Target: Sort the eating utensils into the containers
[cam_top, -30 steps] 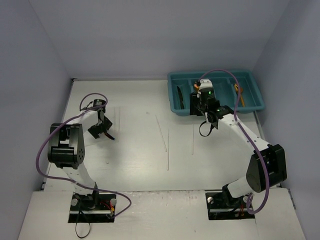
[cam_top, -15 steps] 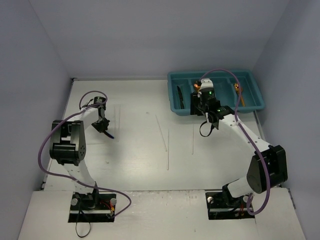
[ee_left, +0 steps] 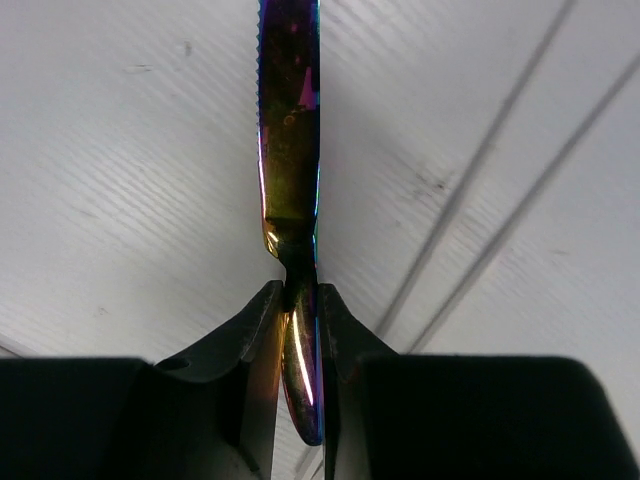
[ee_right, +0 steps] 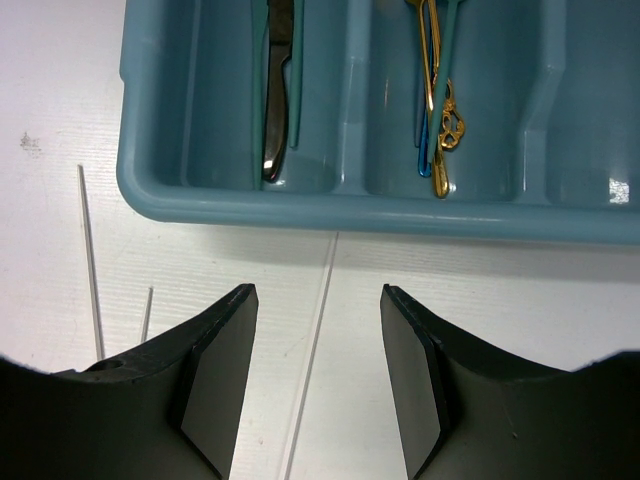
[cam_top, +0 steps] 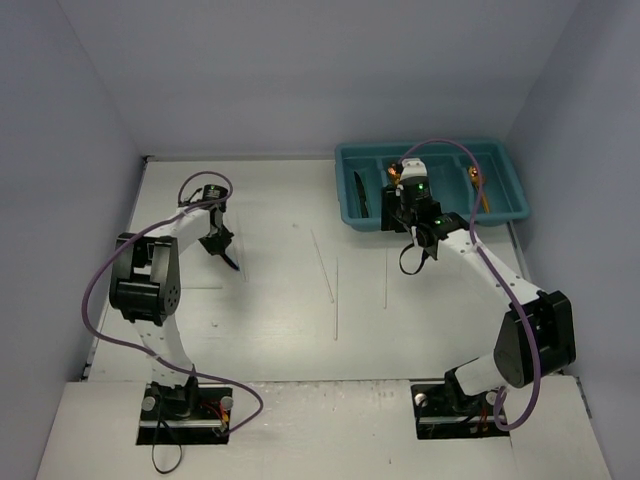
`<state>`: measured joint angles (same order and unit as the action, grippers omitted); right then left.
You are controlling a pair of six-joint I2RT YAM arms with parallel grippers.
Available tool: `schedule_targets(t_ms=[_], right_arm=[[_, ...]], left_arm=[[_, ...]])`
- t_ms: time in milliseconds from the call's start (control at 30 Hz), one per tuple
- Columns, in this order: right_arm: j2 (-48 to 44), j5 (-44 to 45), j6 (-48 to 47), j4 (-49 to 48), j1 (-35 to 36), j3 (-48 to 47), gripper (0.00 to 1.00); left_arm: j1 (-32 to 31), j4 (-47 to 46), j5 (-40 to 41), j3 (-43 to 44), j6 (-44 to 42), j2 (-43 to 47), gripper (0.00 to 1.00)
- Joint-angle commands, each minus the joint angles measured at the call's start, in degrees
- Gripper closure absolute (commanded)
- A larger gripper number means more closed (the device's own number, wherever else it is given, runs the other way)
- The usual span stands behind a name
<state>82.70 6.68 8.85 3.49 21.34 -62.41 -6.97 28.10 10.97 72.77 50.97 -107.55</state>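
My left gripper (cam_top: 218,243) is shut on the handle of an iridescent purple knife (ee_left: 290,150), whose serrated blade points away from the fingers above the white table; in the top view the knife (cam_top: 231,261) hangs left of centre. My right gripper (cam_top: 400,216) is open and empty, its fingertips (ee_right: 225,330) just in front of the near wall of the teal tray (ee_right: 350,205). The tray (cam_top: 500,148) stands at the back right. Its compartments hold a dark knife (ee_right: 278,100) and gold utensils (ee_right: 435,90) with a blue one beside them.
Thin white chopsticks lie on the table's middle (cam_top: 322,265), (cam_top: 336,300), (cam_top: 386,275). One chopstick (ee_right: 315,340) runs between my right fingers, and another (ee_right: 90,260) lies to their left. Two more chopsticks (ee_left: 480,170) show right of the held knife. Grey walls enclose the table.
My left gripper has swung toward the back and to the right over the table, carrying the iridescent knife. The right arm has not moved.
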Motion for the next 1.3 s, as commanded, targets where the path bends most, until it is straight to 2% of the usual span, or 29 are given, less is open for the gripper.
schedule_targets(t_ms=[0,200,267,400,500,767,933,1267], right_arm=[[-2.27,0.13,-0.23,-4.62,-0.34,-0.52,0.51],[-4.09,-5.82,0.14,-5.37,-0.34,-0.87,0.51],[-4.91,-11.23,0.94,-5.75,-0.27,-0.63,0.50],[-6.76,-20.03,3.09,-6.98,0.87,0.21,0.48],[-8.17,-22.35,4.65,-8.13,3.36,0.48,0.43],[-9.39,-22.50,9.09,-13.34,12.67,-0.78,0.38],[-8.42,-22.09,11.72,-15.51,14.07,-1.54,0.37],[-6.59,-21.44,13.74,-17.33,15.93,-3.11,0.37]], left_arm=[[-1.03,-1.55,4.03,4.64,-6.33,7.21,1.00],[-3.37,-5.09,1.66,5.73,-14.39,13.73,1.00],[-4.64,-7.86,-0.31,5.14,-16.22,16.10,1.00],[-7.03,-11.78,-6.15,3.71,-16.34,20.88,1.00],[-9.67,-13.04,-9.14,3.88,-15.50,23.90,1.00],[-16.68,-18.09,-15.73,3.16,-9.03,28.62,1.00],[-20.25,-20.86,-18.37,2.88,-5.35,29.30,1.00],[-26.99,-23.73,-16.56,3.56,-3.96,29.33,1.00]])
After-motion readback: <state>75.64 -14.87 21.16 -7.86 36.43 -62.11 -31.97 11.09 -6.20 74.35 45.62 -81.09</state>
